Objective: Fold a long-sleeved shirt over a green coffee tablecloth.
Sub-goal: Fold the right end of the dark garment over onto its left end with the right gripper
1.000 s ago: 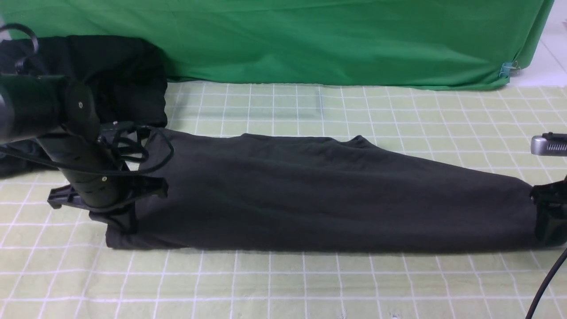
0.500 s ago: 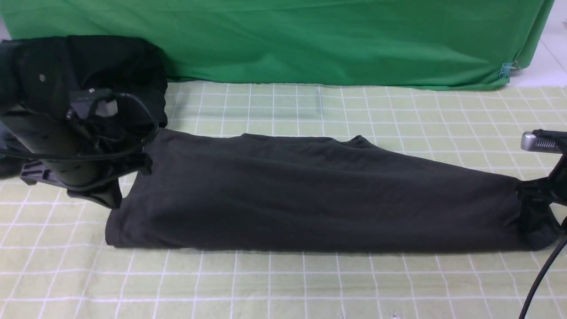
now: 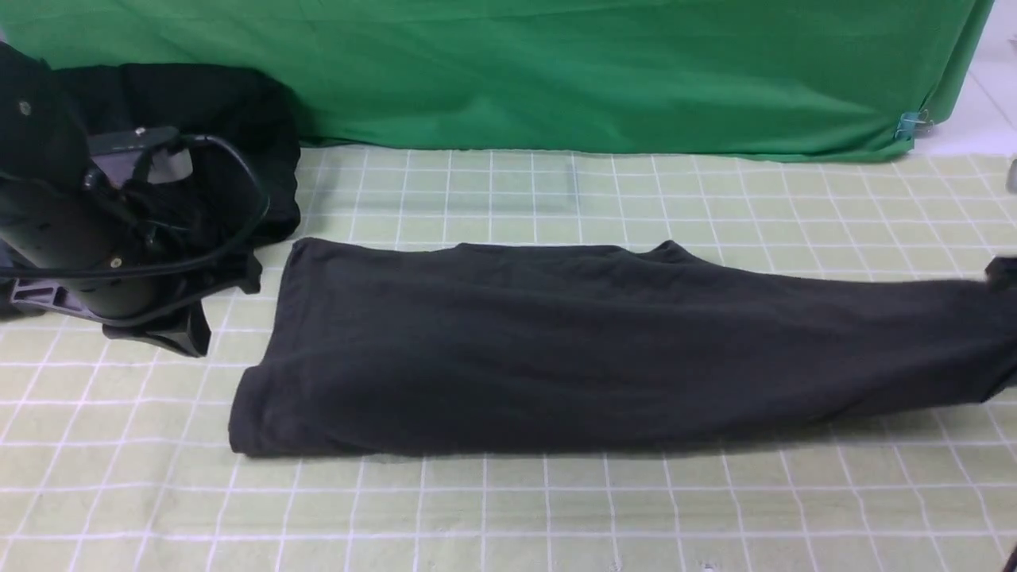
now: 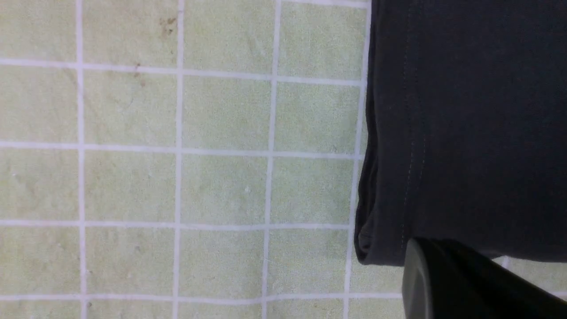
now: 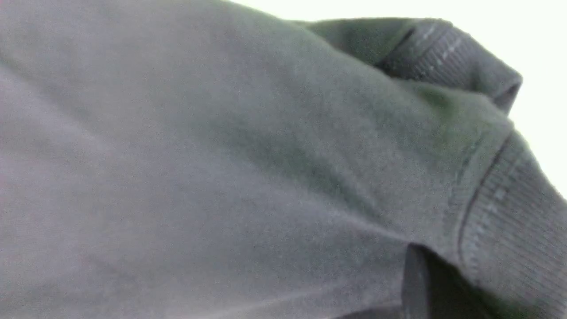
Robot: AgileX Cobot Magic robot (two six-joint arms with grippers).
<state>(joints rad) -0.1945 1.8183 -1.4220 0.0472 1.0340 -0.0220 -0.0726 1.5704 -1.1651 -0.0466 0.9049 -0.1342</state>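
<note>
Risks dragging the whole shirt [image 3: 556,349] rightward over the tablecloth [image 3: 508,508] instead of folding it, given a grip at the right end only and no pin on the left end. Risks slipping loose too, with bunched layers in a single pinch, or spilling the long fold open under a sideways pull. Risks catching the heap [image 3: 214,143] at far left on any swing that way.

Clamps the shirt's right end in the right gripper [image 5: 421,288], jaws together on cloth beside a ribbed edge, with that end raised off the tablecloth. Shows the left gripper [image 3: 189,334] closed on nothing, over bare tablecloth left of the shirt, apart from it. Leaves the shirt as a long strip, left to right across the tablecloth's middle.
</note>
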